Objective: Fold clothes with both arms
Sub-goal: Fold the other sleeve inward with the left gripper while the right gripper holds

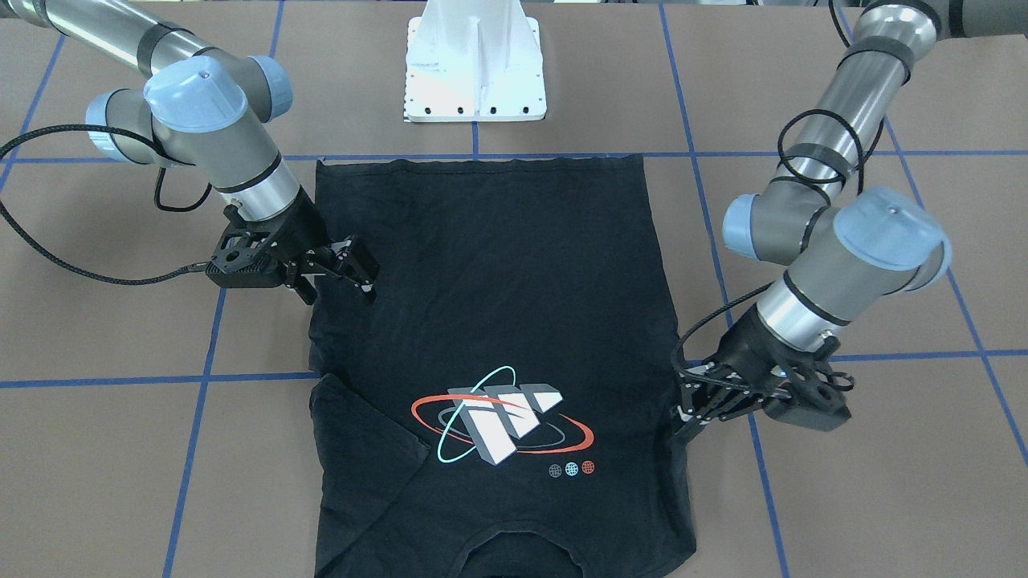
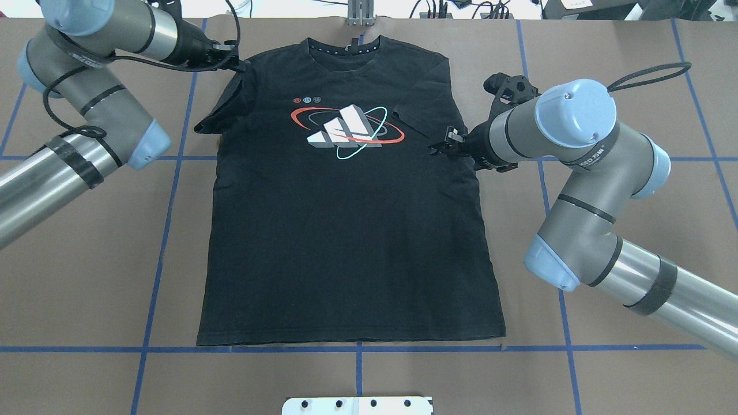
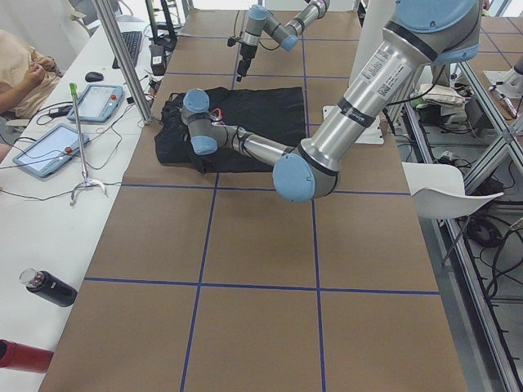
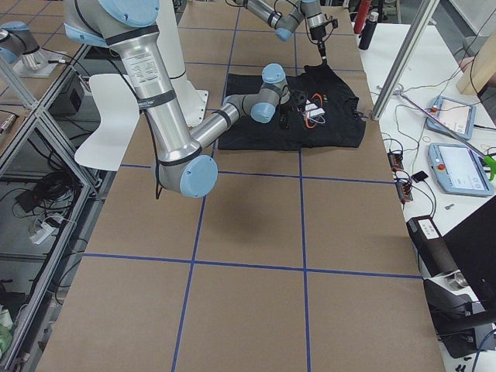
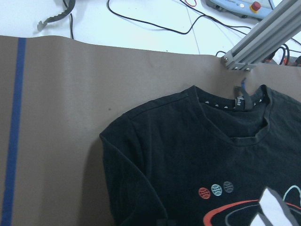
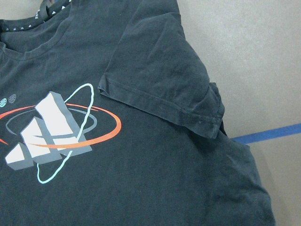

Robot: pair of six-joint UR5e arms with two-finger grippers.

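One T-shirt (image 2: pixel 346 230) lies flat on the table (image 2: pixel 86 259), print up. Of two grippers, the right gripper (image 1: pixel 340 295) is wide open at its edge. For the left gripper (image 1: pixel 683 419), at the opposite edge, I cannot tell. The right wrist view shows a sleeve (image 6: pixel 160 80) folded inward, and the side views do not.

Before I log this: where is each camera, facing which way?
Front-facing: across table, facing robot, over T-shirt; left arm, right arm, white base.
Overhead: behind robot, looking forward-down; both arms.
Exterior left: table's end; left arm near.
Exterior right: opposite end; right arm near.
Left wrist: above collar; no arm.
Right wrist: above sleeve; no arm.
Both wrists share the print.
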